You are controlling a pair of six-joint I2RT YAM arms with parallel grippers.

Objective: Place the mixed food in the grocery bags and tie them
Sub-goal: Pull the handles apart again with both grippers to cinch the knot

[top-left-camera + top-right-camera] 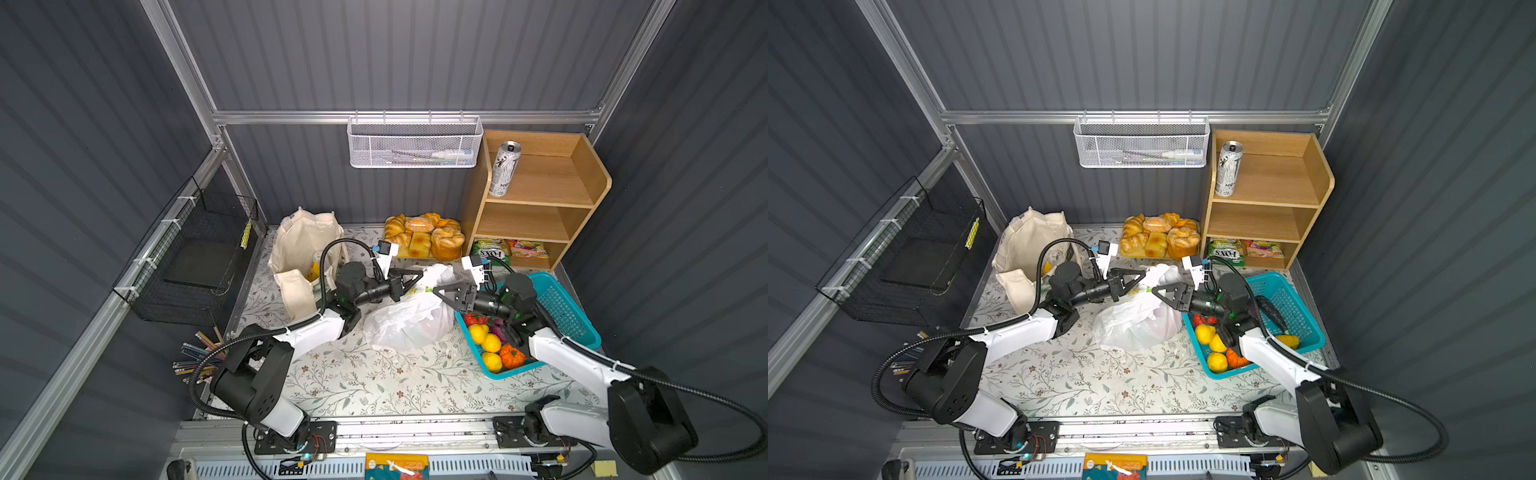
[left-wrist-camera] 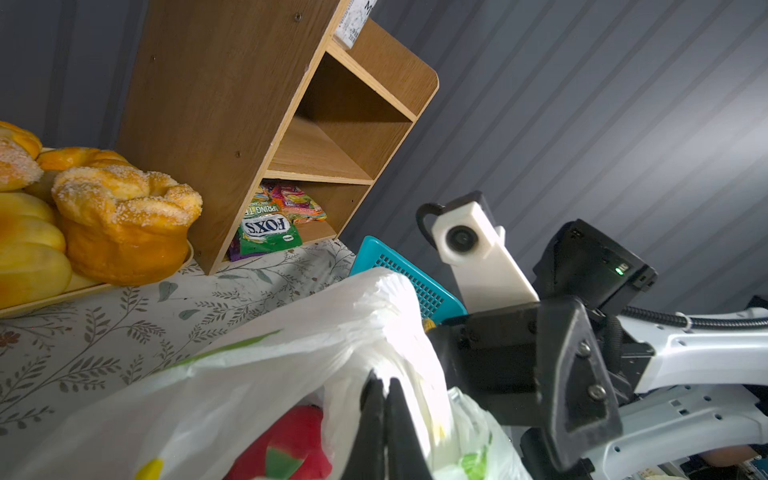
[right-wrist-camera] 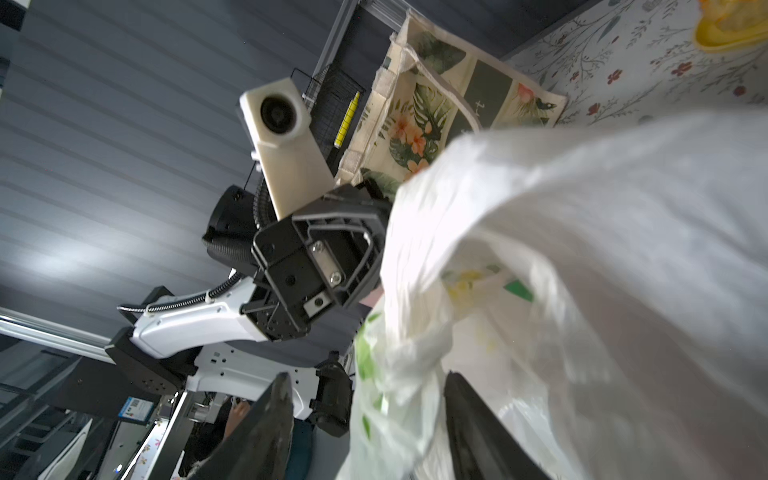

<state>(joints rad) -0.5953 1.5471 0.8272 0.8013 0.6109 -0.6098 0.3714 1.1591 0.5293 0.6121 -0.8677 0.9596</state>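
Plastic carrier bag (image 1: 409,324): seen at mid-table, its bunched top pinched in the tightly closed left gripper (image 1: 420,274).
Right gripper (image 1: 436,291): held parted, bag film draped between its fingers, nothing clamped.
Surroundings: canvas tote (image 1: 303,245) stood to the left, bread rolls (image 1: 424,237) behind, turquoise basket (image 1: 561,305) partly covered by the right arm.
Drink can (image 1: 504,168): seen upright on the wooden shelf (image 1: 590,166), top tier.
Obscured: a dragon fruit (image 2: 291,440) was glimpsed through the film; other contents could not be made out.

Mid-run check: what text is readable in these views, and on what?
"FOX'S": green sweet packet, bottom compartment of the shelf.
"PRING TE", cut off: same packet, left wrist view.
Drink can: print too blurred.
Canvas tote: lettering too small.
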